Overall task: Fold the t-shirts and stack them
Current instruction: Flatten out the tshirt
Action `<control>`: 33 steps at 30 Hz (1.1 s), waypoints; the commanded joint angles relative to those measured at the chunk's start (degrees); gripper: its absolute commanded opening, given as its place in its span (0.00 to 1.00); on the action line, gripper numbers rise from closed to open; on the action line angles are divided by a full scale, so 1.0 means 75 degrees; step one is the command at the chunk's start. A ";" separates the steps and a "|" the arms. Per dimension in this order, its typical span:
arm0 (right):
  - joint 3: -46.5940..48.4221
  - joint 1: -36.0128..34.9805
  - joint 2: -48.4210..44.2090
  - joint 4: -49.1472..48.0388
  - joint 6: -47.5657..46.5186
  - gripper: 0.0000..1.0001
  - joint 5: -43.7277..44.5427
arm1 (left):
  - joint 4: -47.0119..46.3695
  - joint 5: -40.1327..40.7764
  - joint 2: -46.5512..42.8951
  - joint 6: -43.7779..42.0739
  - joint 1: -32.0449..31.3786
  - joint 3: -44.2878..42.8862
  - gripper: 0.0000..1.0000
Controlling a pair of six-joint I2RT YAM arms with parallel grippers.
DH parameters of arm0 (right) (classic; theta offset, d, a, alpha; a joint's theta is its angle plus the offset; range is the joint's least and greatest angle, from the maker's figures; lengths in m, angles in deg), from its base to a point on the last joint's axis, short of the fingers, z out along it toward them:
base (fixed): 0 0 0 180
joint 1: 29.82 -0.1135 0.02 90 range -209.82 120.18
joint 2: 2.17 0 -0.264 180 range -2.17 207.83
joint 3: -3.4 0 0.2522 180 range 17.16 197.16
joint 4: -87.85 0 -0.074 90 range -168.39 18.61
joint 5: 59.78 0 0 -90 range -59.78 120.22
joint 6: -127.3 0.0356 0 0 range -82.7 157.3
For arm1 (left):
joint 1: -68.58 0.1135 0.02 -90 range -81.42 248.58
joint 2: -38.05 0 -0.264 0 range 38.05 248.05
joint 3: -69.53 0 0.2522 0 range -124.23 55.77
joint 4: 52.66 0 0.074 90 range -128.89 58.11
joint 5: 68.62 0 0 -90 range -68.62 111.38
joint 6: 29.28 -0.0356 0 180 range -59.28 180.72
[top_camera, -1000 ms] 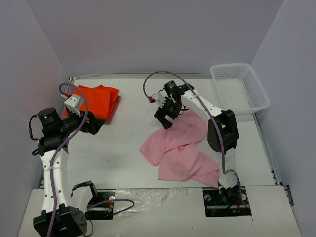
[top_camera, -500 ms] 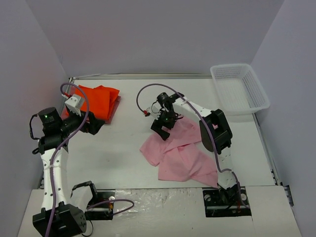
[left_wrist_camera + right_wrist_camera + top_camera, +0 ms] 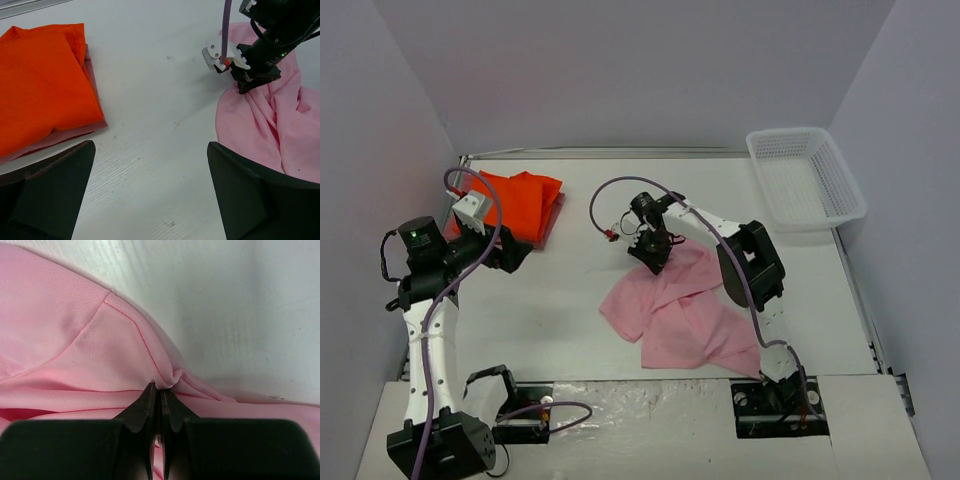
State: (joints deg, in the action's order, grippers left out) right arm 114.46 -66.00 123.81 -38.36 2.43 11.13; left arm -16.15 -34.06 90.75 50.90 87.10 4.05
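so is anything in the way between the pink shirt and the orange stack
Nothing lies between them: bare table runs from the pink shirt, pinched in the right gripper, to the orange stack. Only the open left gripper hovers near the stack's front edge.

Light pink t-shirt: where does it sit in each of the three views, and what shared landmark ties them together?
Top external: light pink t-shirt crumpled right of centre.
Left wrist: it lies at the right edge.
Right wrist: it fills the left and bottom.
Landmark: right end effector, shut on its edge, in all three.
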 commanded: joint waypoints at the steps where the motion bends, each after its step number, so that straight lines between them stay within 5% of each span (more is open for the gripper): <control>1: 0.0290 -0.0355 -0.0038 0.0463 0.0149 0.00 0.0423 | -0.0056 -0.0166 -0.0090 -0.0120 0.0073 -0.0158 0.94; 15: 0.3034 0.0603 -0.2566 0.0873 0.0372 0.00 0.0660 | 0.0120 -0.0085 0.0004 -0.0249 0.0038 -0.0322 0.94; 21: 0.2123 0.1671 -0.4008 0.0768 0.0056 0.00 -0.0090 | 0.0062 -0.0108 0.0003 -0.0190 0.0038 -0.0311 0.94; 27: -0.0161 0.1883 -0.5309 0.0651 -0.0038 0.00 -0.0079 | 0.0038 -0.0108 -0.0067 -0.0190 0.0038 -0.0275 0.94; 29: -0.1061 0.1883 -0.5650 0.0733 -0.0166 0.18 -0.0091 | 0.0038 -0.0166 -0.0090 -0.0190 0.0038 -0.0264 0.94; 30: -0.1333 0.1895 -0.6000 0.0733 -0.0213 0.40 -0.0080 | 0.0038 -0.0190 -0.0090 -0.0178 0.0038 -0.0264 0.94; 33: -0.2038 0.1907 -0.6424 0.0686 -0.0331 0.67 0.0014 | -0.0044 -0.0272 -0.0032 -0.0097 0.0026 -0.0263 0.94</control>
State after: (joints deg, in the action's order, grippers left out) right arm 101.87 -51.64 80.25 -34.14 1.45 11.55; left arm -15.13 -33.98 90.95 50.33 87.08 4.03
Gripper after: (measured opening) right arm 0.581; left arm 0.945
